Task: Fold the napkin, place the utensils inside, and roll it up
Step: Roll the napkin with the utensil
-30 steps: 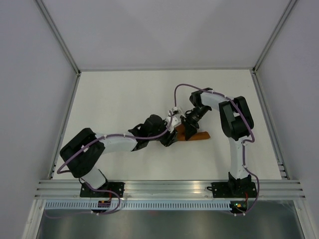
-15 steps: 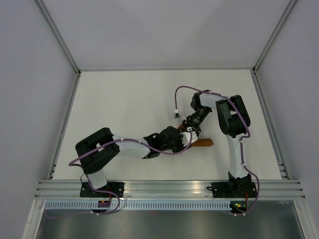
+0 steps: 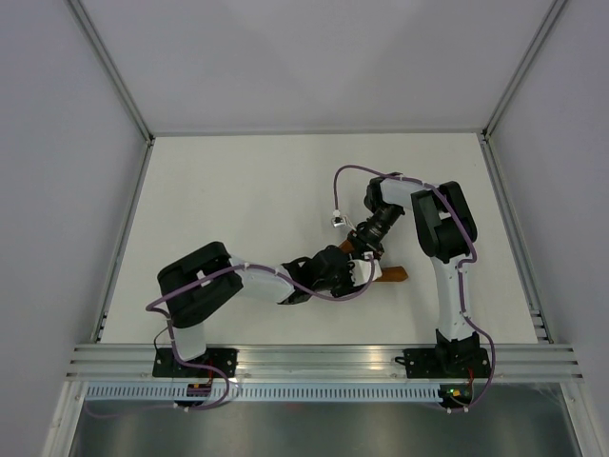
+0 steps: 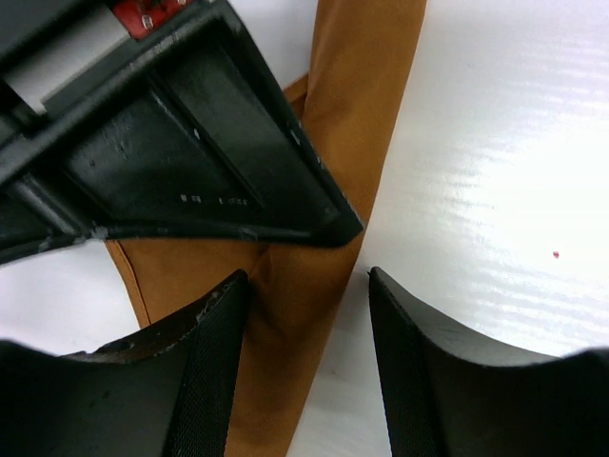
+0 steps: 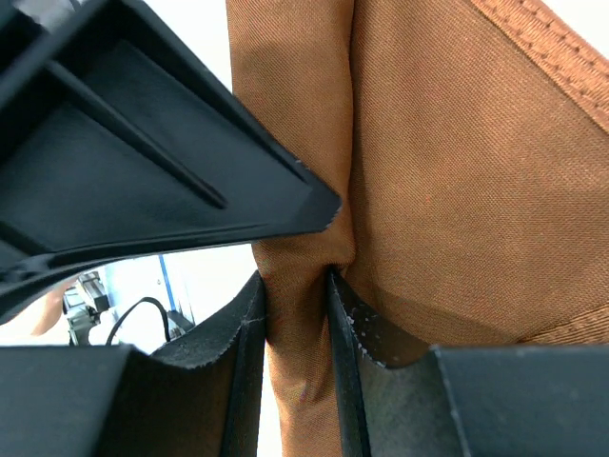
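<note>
Here, the rust-orange, creased fabric napkin (image 3: 390, 275) lies bunched into a narrow strip on the white worktop (image 3: 238, 190), right of centre, where the two arms meet. The right gripper (image 5: 295, 276) pinches a fold of the cloth tight between its black fingers. The left gripper (image 4: 304, 274), just beside it on the near side, stands parted, one finger over the cloth, the other over bare worktop.

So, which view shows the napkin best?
Right wrist view: the napkin fills much of it, a fold pinched in the right gripper. The left wrist view shows a narrower strip; the top view, only a small end.
</note>
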{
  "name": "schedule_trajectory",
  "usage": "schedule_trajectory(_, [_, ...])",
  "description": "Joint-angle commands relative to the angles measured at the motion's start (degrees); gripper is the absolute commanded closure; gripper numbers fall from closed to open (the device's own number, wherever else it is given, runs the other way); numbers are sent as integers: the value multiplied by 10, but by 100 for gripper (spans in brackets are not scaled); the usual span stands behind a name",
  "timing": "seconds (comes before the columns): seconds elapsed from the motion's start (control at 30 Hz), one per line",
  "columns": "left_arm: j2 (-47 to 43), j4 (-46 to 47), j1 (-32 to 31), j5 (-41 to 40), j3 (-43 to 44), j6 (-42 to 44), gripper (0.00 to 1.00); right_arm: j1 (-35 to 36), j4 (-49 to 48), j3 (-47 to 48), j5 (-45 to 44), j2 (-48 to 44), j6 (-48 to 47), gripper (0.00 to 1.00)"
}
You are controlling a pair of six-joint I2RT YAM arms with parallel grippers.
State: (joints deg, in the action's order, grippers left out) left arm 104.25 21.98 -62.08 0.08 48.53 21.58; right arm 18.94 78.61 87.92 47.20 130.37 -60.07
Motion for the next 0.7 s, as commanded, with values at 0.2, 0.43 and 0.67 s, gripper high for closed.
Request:
schedule_trajectory(0.2, [46, -17, -8, -38, 37, 48, 47, -3, -98, -6, -76, 38, -31, 85])
schedule_trajectory(0.43, [60, -66, -8, -30, 57, 41, 84, -4, -100, -6, -71, 31, -26, 84])
schedule_trajectory(0.67, [68, -119, -3, 30, 81, 33, 98, -7, -131, -29, -62, -6, -7, 67])
